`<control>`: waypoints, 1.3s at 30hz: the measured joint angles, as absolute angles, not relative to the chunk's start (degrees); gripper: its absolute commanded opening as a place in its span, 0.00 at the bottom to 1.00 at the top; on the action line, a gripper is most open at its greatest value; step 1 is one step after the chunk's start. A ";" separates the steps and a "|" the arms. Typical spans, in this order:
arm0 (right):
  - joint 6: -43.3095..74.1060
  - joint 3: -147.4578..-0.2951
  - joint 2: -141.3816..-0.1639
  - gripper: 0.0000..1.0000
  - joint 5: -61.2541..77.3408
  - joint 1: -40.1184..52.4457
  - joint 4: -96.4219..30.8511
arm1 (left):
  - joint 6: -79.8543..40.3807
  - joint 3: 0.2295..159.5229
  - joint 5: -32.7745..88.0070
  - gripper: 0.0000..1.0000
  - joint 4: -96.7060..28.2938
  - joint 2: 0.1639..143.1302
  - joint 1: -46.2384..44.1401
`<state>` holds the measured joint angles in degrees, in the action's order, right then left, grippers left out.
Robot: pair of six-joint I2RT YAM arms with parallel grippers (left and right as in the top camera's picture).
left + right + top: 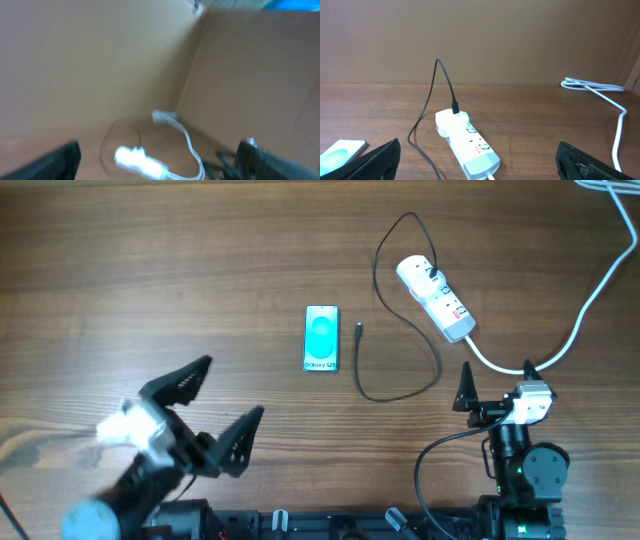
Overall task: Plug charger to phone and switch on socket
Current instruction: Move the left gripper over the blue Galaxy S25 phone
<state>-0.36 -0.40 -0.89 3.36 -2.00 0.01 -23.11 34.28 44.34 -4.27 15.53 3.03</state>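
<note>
The small black charger connector tip (358, 332) lies on the brown wooden surface (150, 260) just right of the flat teal-screened phone (321, 338), parallel to its long axis, with the left hand (235, 387), fingers apart, down-left of the phone and the right hand (496, 375), likewise apart, farther off to its right.

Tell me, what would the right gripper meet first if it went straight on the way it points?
Hard to say what would come first; depth ahead of the right gripper is unclear in its wrist view.
</note>
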 measured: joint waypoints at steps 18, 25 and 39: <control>-0.36 -0.38 -0.89 1.00 3.36 -2.00 0.03 | -21.63 55.16 54.37 0.99 -34.44 57.06 -1.06; -0.36 -0.38 -0.91 1.00 3.36 -2.00 0.01 | -22.81 68.27 32.73 0.99 -56.84 69.60 -17.19; -0.36 -0.38 -0.91 1.00 3.36 -2.00 0.03 | -28.32 106.26 10.61 1.00 -79.92 107.81 -25.63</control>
<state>-0.36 -0.38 -0.91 3.36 -2.00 0.03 -28.32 106.26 10.61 -79.92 107.81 -25.63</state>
